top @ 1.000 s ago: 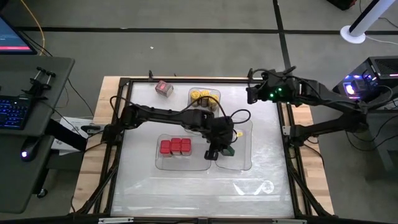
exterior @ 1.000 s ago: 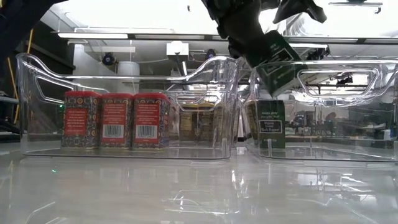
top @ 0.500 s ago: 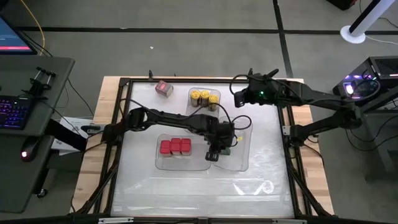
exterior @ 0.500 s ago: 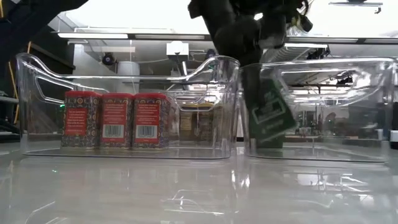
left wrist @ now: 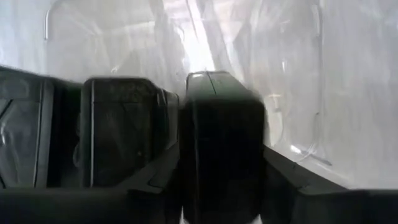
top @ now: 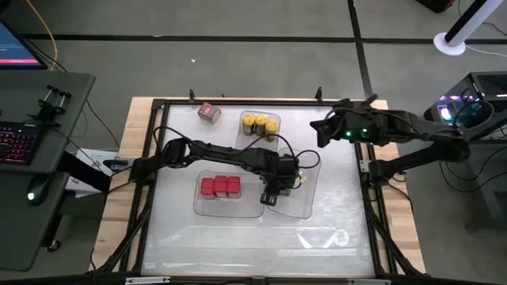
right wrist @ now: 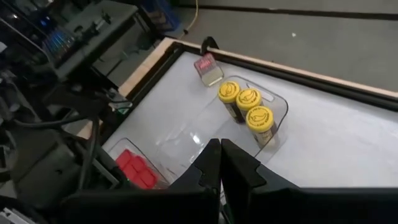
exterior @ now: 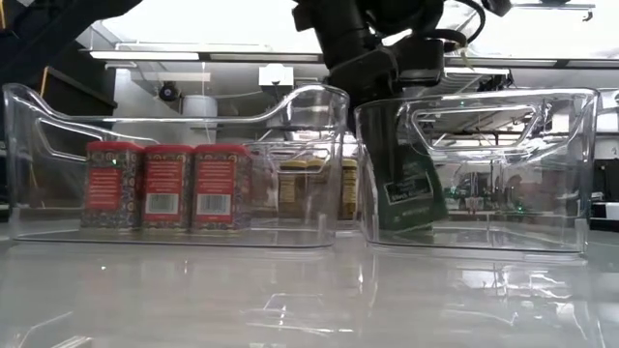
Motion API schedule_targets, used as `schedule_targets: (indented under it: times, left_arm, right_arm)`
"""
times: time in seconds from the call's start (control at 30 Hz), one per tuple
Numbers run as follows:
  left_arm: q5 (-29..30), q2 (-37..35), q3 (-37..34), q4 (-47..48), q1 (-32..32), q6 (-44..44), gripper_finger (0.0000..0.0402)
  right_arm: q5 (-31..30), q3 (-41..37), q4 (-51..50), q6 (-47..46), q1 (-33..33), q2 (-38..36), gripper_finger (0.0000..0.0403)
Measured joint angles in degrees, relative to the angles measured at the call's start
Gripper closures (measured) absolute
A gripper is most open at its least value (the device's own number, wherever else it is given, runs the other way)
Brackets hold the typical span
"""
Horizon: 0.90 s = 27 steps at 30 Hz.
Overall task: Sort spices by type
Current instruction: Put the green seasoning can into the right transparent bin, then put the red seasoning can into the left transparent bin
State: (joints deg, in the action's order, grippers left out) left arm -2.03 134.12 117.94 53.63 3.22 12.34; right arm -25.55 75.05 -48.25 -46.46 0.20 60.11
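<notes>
My left gripper (top: 274, 192) reaches down into the right clear tray (exterior: 571, 145) and is opening around a dark green-labelled tin (exterior: 410, 190). Two more dark tins (left wrist: 121, 134) stand beside it in the left wrist view. Three red square-topped jars (top: 219, 187) stand in the left tray (exterior: 29, 164). Three yellow-lidded jars (top: 260, 123) stand in a far tray. One red jar (top: 208, 112) lies alone on the table near the far edge. My right gripper (top: 317, 131) hovers shut above the table's far right part. My left gripper has the dark tin's upper part (left wrist: 221, 124) between its two fingers (left wrist: 283, 180), one on each side. It comes from above, pointing down. The tin sits tilted inside the right tray, its lower end (exterior: 418, 222) close to the tray floor; whether it touches, I cannot tell.
The two near trays stand side by side, walls almost touching (exterior: 353, 174). The far tray (right wrist: 278, 102) holds the yellow jars. A black frame (top: 146, 158) rims the table. Bare table surface (top: 261, 237) lies toward the near edge and on the right.
My left gripper has come down with the tilted dark tin, from above the right tray's rim to inside it. Both near trays have slid a little toward the table's left edge. My right gripper has shifted slightly toward the near edge.
</notes>
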Motion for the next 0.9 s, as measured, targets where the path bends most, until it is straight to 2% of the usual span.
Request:
schedule_targets:
  times: [0.17,0.3,0.47,0.63,0.8,0.9]
  left_arm:
    - [0.9,0.0,0.1,0.7,-0.1,-0.1,0.0214]
    - [1.5,0.1,2.7,3.5,-0.2,-0.2,0.0192]
    - [1.3,0.1,10.4,10.2,-0.4,-2.5,0.0185]
    - [-1.4,-0.4,16.9,16.0,-0.6,-2.7,0.0188]
    - [-2.1,-7.5,13.5,17.6,-3.0,-4.5,0.0197]
    - [-1.8,-13.5,6.6,14.9,-7.2,-5.6,0.0202]
  right_arm:
    - [-1.7,0.0,0.0,0.2,2.1,-1.5,0.0402]
    - [-1.8,0.0,-0.5,0.4,3.1,-2.5,0.0402]
    - [-0.8,0.0,-4.0,0.4,4.5,-3.4,0.0402]
    - [-1.2,0.0,-7.0,0.4,5.0,-3.5,0.0402]
    - [-0.8,0.0,-7.2,1.1,5.0,-3.5,0.0402]
    - [1.1,0.0,-7.2,1.1,5.1,-3.5,0.0402]
